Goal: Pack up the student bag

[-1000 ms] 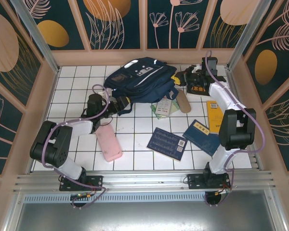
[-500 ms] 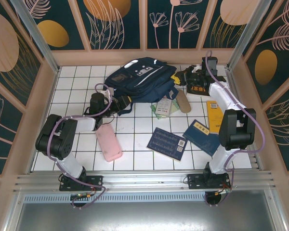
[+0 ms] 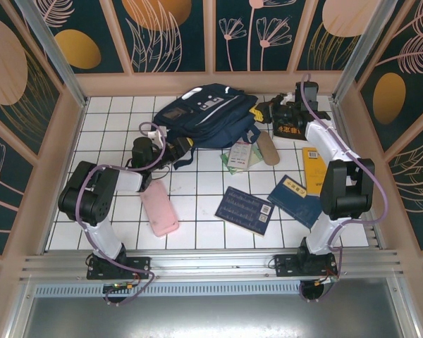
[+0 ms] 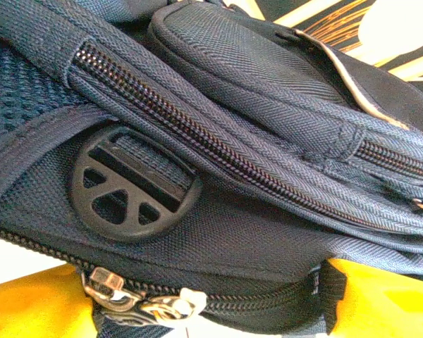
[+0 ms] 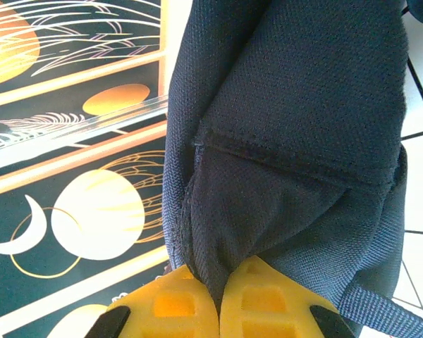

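Observation:
The student bag [image 3: 208,116], navy with white stripes, lies at the back of the tiled floor. My left gripper [image 3: 182,148] is at its near-left corner. In the left wrist view the bag's zipped lower edge [image 4: 254,282], with its metal zip pulls [image 4: 137,304], lies between my yellow fingers [image 4: 28,306], which stand wide apart; the left gripper [image 4: 204,313] is open. A round black buckle [image 4: 134,186] sits just above. My right gripper [image 3: 266,113] is at the bag's right end. Its yellow fingers [image 5: 173,306] are shut on a fold of the bag's dark fabric [image 5: 268,204].
A pink pouch [image 3: 158,209] lies in front of the left arm. Two blue books [image 3: 245,209] [image 3: 296,199], a yellow book [image 3: 314,169], a green booklet [image 3: 241,156] and a tan oblong item [image 3: 268,148] lie on the right half. Panelled walls [image 3: 56,141] close in the floor.
The left arm's elbow has swung right and forward, bringing the left gripper closer onto the bag's edge, its jaws a little narrower. The right arm keeps its grip and place.

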Available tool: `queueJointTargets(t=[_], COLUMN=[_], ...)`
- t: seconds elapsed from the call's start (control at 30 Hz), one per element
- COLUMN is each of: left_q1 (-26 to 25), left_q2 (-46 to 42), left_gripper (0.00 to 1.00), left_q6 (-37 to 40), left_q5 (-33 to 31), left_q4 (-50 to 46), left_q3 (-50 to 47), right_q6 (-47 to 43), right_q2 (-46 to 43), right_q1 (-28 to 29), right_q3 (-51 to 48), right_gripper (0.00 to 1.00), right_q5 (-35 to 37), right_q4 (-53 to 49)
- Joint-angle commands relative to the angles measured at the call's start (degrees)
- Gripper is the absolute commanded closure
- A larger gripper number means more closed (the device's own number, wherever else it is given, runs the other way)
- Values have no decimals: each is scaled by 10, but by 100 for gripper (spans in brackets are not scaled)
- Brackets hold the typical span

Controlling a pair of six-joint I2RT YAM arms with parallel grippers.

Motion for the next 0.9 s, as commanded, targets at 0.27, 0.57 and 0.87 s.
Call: queueJointTargets(t=[0.27, 0.57, 0.87], left_q1=[4, 4, 4], left_q2=[-25, -13, -22], left_gripper=[35, 63, 79], left_q6=[-7, -27, -26], left_q5=[-17, -20, -22], left_q4=[65, 104, 101], left_q3=[-52, -67, -76], right_q6=[6, 4, -4], right_q2=[-33, -36, -35], right_q1=[-2, -6, -9], right_q3=[16, 23, 22], right_gripper=[100, 100, 100], right_q5=[-37, -36, -33], right_q4=[42, 38, 30])
